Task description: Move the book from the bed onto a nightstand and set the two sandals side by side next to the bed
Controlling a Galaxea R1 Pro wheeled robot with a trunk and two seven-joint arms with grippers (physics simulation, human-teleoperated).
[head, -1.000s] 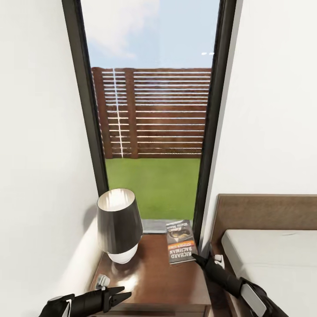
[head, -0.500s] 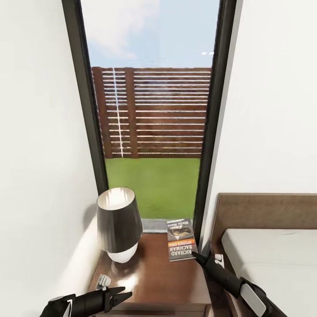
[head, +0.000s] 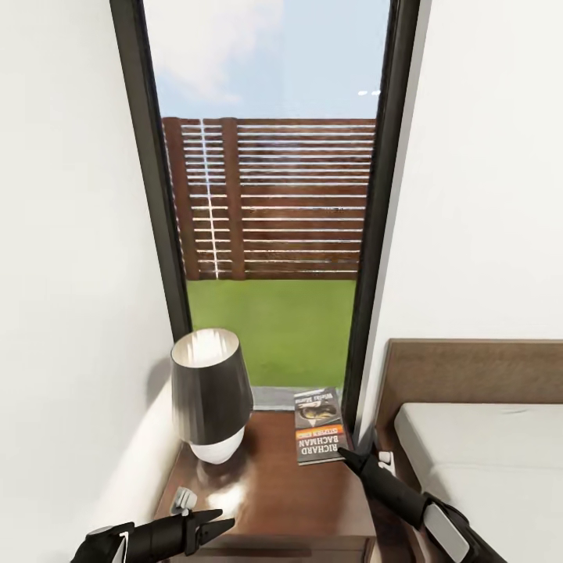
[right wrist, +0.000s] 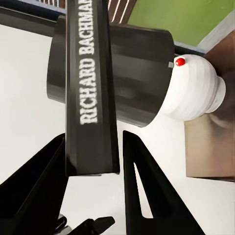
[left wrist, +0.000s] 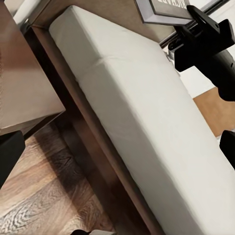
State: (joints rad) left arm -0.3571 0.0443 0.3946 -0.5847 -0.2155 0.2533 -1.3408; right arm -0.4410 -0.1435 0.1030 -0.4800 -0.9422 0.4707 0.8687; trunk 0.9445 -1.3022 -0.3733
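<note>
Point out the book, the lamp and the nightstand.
book (head: 319, 428), head view, middle of its cover.
lamp (head: 209, 389), head view, dark shade.
nightstand (head: 285, 493), head view, bare glossy top.

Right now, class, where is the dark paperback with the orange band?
In the head view, the dark paperback with the orange band is held up in the air, right of the dark-shaded lamp, with the right gripper at its near edge.

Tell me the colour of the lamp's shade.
Dark grey outside, pale inside; the lamp shade shows best in the head view.
</note>
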